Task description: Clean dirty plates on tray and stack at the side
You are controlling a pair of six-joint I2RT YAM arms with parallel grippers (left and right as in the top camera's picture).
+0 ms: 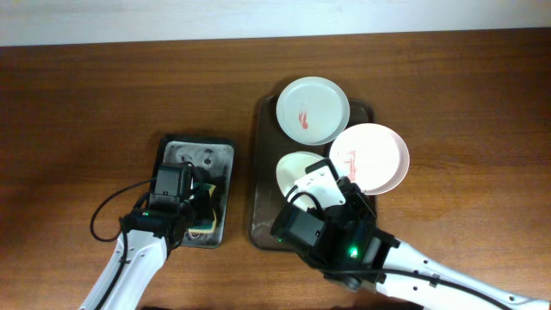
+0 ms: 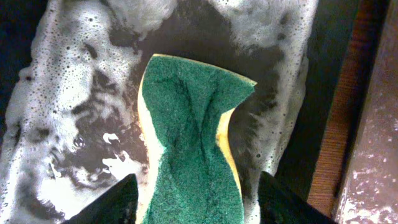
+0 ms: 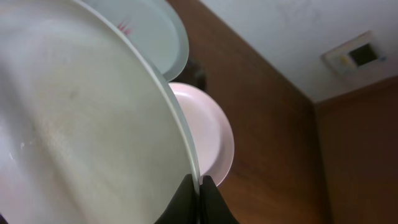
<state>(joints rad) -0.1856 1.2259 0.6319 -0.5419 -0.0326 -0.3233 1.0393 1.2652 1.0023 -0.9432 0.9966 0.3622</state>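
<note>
The dark brown tray [image 1: 257, 185] holds two white plates, and I hold a third above it. The far plate [image 1: 312, 110] has a red smear. The right plate [image 1: 372, 158] overhangs the tray's right rim and has a red smear near its left side. My right gripper [image 1: 317, 182] is shut on the rim of the near plate [image 1: 295, 169], which my arm partly hides. In the right wrist view my fingers [image 3: 200, 182] pinch that plate's [image 3: 81, 124] edge and it looks tilted. My left gripper [image 2: 199, 202] is open, its fingers on either side of a green-and-yellow sponge [image 2: 193, 124].
The sponge lies in a small black tray [image 1: 194, 151] full of soapy foam [image 2: 68, 99], left of the brown tray. Bare wooden table [image 1: 465, 95] lies to the right and far side. A strip of table shows between the two trays [image 2: 339, 124].
</note>
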